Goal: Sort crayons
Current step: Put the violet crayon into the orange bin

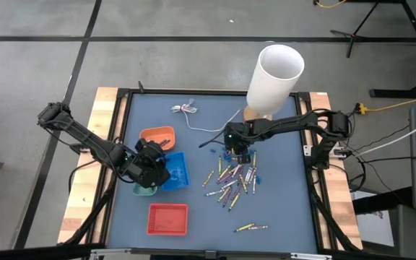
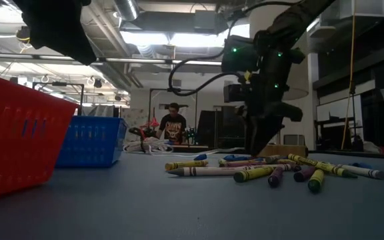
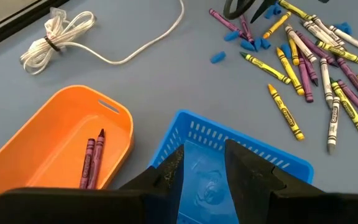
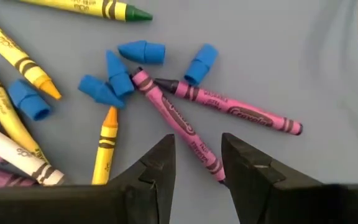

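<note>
Several crayons (image 1: 233, 179), mostly yellow, purple and whitish, lie loose on the blue mat right of centre. My right gripper (image 1: 238, 153) points steeply down at the far end of the pile, open. In the right wrist view its fingertips (image 4: 197, 158) stand on either side of a pink crayon (image 4: 176, 118) lying flat; I see no touch. Another pink crayon (image 4: 229, 106) and small blue bits (image 4: 114, 81) lie beside it. My left gripper (image 3: 204, 165) hangs open over the blue basket (image 3: 241, 155). Two purple crayons (image 3: 92, 158) lie in the orange tray (image 3: 55, 124).
A red tray (image 1: 168, 219) sits near the front and a green tray (image 1: 144, 191) under the left gripper. A white cylinder (image 1: 273, 76) stands at the far edge, a coiled white cable (image 1: 186, 110) far left of it. Two stray crayons (image 1: 251, 227) lie near the front.
</note>
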### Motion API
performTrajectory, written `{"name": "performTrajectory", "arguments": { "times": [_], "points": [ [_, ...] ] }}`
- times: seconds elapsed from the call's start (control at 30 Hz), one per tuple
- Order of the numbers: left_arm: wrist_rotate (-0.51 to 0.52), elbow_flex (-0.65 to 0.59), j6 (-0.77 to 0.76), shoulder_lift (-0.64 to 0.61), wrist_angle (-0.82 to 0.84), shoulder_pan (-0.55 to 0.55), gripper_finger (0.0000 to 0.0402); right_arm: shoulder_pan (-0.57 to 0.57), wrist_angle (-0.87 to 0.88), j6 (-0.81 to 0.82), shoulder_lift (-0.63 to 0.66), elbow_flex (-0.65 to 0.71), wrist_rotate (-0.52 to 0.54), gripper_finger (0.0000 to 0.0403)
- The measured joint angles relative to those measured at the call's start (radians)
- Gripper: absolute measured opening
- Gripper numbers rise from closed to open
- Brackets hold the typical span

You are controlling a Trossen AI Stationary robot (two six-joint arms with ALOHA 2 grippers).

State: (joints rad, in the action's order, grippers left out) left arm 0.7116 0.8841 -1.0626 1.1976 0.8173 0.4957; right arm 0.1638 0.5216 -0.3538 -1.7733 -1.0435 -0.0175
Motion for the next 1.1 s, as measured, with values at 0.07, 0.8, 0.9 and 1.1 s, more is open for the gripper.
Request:
{"name": "performTrajectory", "arguments": {
  "times": [0.07,0.8,0.9,1.1],
  "points": [
    [0.0,0.0,0.0,0.0,0.0,0.0,0.01,0.0,0.004,0.0,0.0,0.0,0.001,0.0129],
    [0.0,0.0,0.001,0.0,-0.003,0.002,0.01,-0.001,0.013,-0.021,-0.057,-0.003,0.016,0.0047],
    [0.0,0.0,0.001,0.0,-0.003,0.002,0.01,-0.001,0.015,-0.021,-0.057,-0.003,0.017,0.0025],
    [0.0,0.0,0.001,0.0,-0.003,0.002,0.01,-0.001,0.029,-0.021,-0.052,-0.003,0.021,0.0014]
  ]
}}
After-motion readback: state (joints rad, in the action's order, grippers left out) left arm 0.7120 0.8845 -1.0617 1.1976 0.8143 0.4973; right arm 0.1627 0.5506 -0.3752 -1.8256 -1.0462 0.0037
